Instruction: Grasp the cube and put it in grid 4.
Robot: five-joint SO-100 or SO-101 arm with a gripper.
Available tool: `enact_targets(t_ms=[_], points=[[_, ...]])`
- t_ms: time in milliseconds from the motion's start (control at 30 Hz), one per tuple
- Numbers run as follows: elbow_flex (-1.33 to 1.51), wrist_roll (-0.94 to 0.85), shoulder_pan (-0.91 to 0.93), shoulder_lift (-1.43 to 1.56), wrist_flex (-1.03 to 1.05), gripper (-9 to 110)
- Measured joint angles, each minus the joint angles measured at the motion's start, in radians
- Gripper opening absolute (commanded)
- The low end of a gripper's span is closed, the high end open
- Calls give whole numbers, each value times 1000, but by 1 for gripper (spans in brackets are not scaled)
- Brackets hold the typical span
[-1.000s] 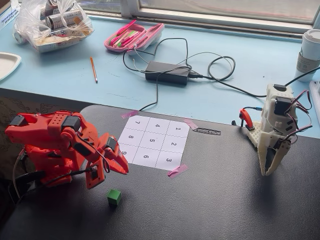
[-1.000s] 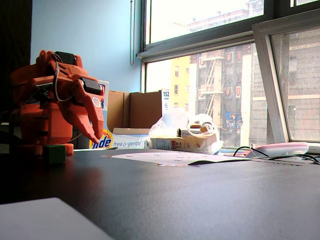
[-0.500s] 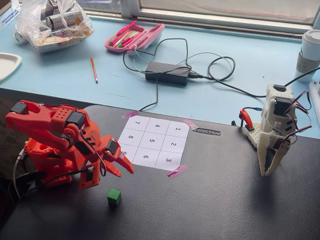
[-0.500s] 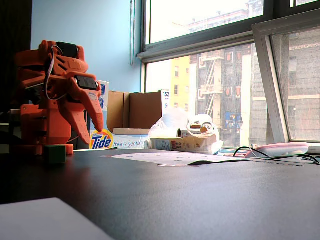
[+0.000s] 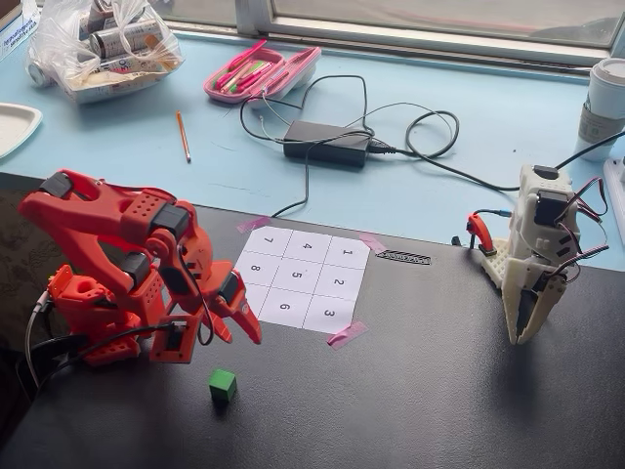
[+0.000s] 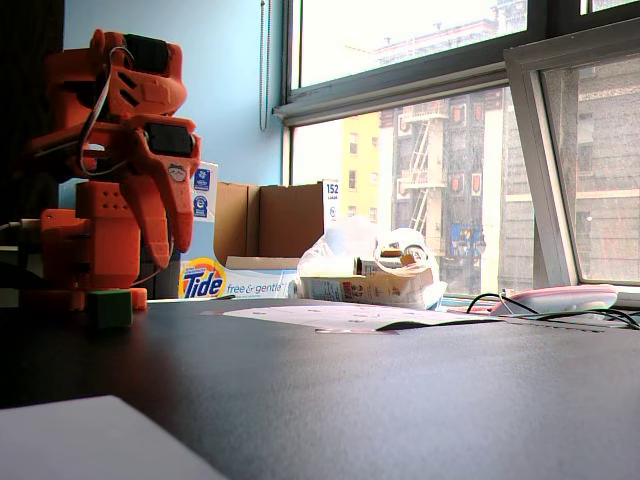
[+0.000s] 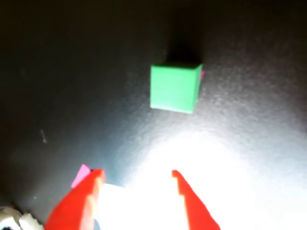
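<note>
The green cube (image 5: 223,387) sits on the black mat, in front of the numbered sheet and off it. It also shows in the other fixed view (image 6: 110,307) and in the wrist view (image 7: 174,88). My orange gripper (image 5: 242,338) hangs above the mat between the cube and the sheet's cell 6, apart from the cube. In the wrist view the gripper (image 7: 136,175) is open and empty, with the cube ahead of its tips. Grid 4 (image 5: 307,247) is the middle cell of the sheet's far row and is bare. From the low fixed view the sheet (image 6: 330,316) lies flat and its numerals are unreadable.
A white second arm (image 5: 537,264) stands on the mat at the right. Behind the mat on the blue table lie a power adapter (image 5: 327,144) with cables, a pink pencil case (image 5: 262,73), a pencil (image 5: 183,135) and a plastic bag (image 5: 107,44).
</note>
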Motion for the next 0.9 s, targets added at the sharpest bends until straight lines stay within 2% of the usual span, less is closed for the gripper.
enact_targets(t_ms=[267,567,900], points=[[-123,5,92,-167,69,22],[-133,-49,229,-258,126,23],[-133,-89,333,-331,25,27]])
